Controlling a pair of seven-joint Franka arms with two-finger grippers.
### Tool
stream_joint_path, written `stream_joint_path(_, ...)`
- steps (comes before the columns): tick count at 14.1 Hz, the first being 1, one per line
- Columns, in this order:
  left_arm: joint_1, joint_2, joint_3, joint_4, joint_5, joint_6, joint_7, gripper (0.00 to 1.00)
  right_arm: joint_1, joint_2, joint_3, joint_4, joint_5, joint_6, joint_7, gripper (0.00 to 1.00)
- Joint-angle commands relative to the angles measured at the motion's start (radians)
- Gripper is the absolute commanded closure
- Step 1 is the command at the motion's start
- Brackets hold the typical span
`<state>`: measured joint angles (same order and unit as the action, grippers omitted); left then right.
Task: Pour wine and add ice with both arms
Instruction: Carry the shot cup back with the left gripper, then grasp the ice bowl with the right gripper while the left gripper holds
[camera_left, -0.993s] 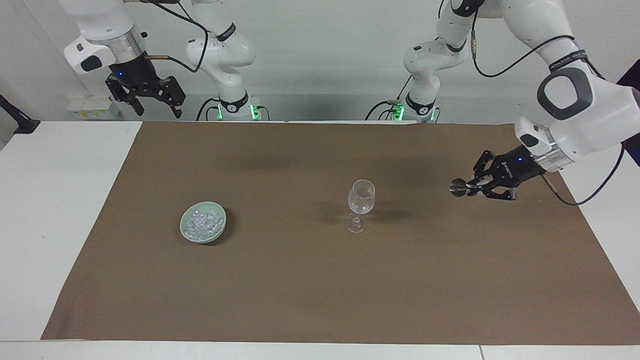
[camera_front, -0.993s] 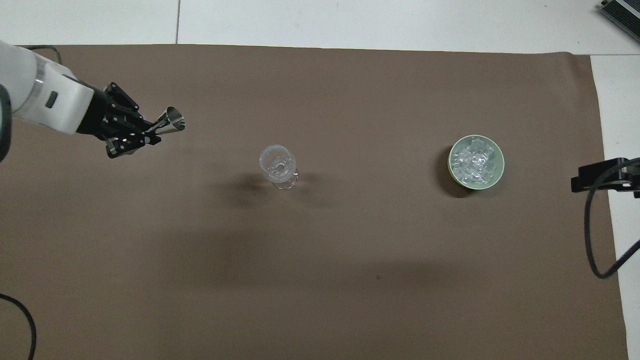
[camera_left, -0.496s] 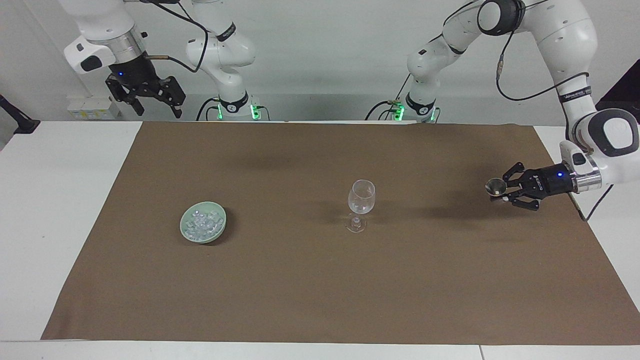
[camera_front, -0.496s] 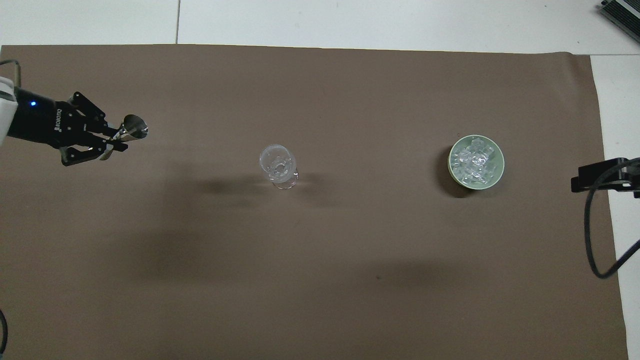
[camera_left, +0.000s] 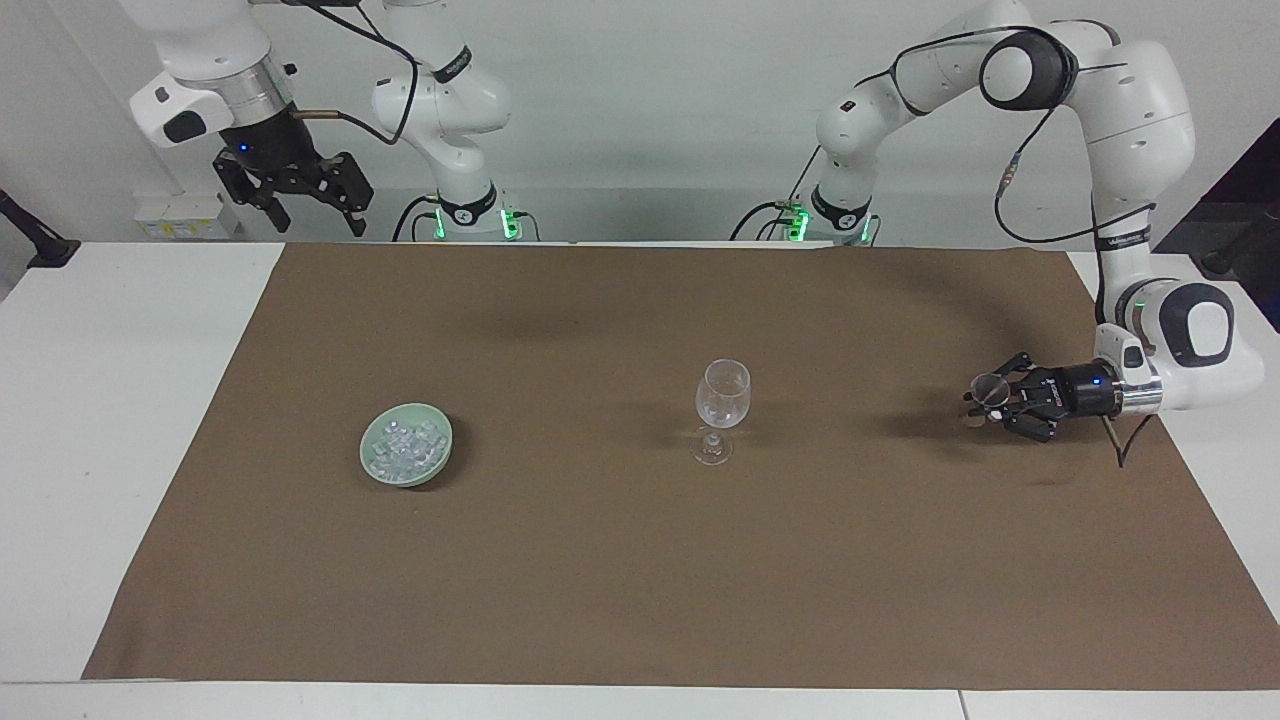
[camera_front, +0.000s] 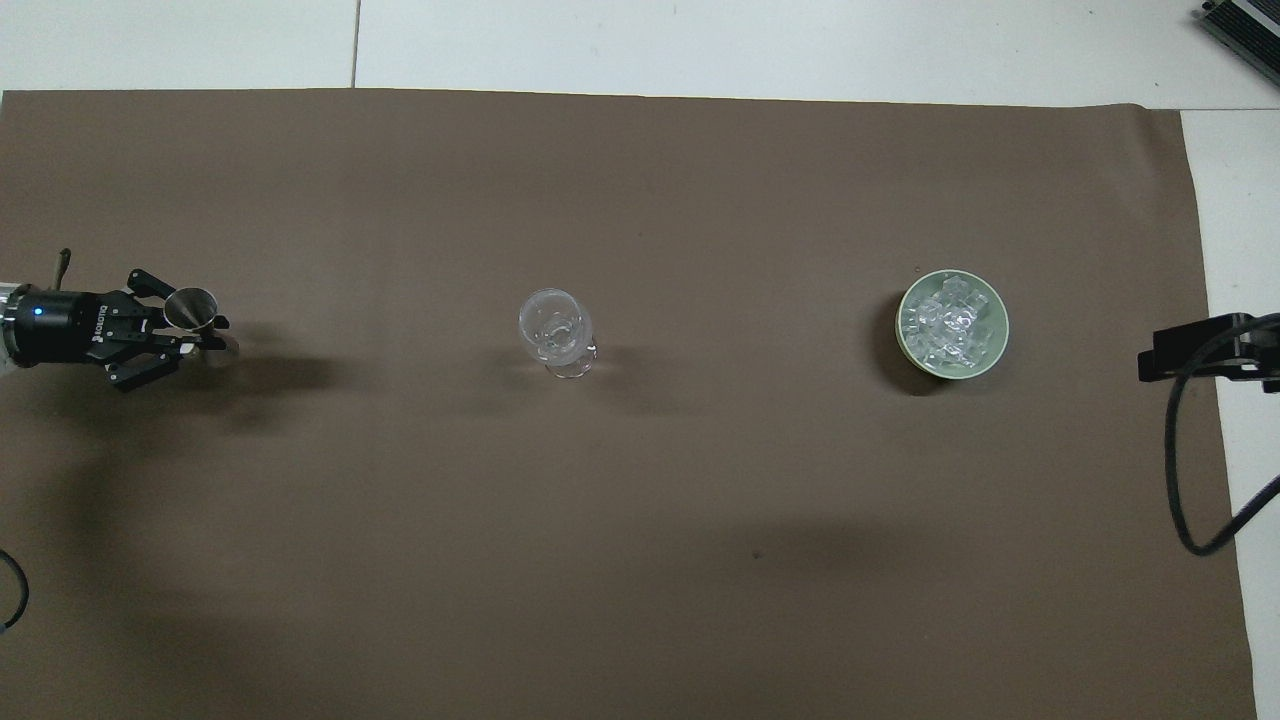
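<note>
Your wine glass (camera_left: 722, 410) stands upright mid-mat on the brown mat (camera_left: 640, 600) covering the counter (camera_left: 110, 420), well apart from the green bowl (camera_left: 406, 458) of ice (camera_left: 404, 446) toward the right arm's end — nothing stands between them. The left claw (camera_left: 985, 400), clamped on what looks like a small metal jigger (camera_left: 990, 388), has dropped lower and swung out toward its own end of the mat since a second ago. The right claw (camera_left: 305, 205) waits raised, fingers spread, holding nothing.
</note>
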<state>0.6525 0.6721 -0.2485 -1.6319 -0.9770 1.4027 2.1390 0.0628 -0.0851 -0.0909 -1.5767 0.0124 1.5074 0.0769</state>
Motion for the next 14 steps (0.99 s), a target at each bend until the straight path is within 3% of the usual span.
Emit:
stream_joint_path(1, 0.051, 0.055, -0.015, 0.009, -0.037, -0.051, 0.065, 1.0, -0.012, -0.009, 0.011, -0.052, 0.023, 0.071, -0.026, 0.0)
stream_joint_path(4, 0.073, 0.076, -0.02, 0.009, -0.074, -0.097, 0.135, 1.0, -0.011, 0.034, 0.023, -0.104, 0.023, 0.184, -0.049, 0.0)
stream_joint_path(10, 0.098, 0.139, -0.018, 0.007, -0.097, -0.156, 0.186, 1.0, -0.011, 0.212, 0.027, -0.118, 0.021, 0.381, -0.098, 0.0)
stream_joint_path(14, 0.099, 0.165, -0.015, 0.007, -0.095, -0.156, 0.216, 1.0, -0.012, 0.231, 0.028, -0.256, 0.021, 0.582, -0.101, 0.0)
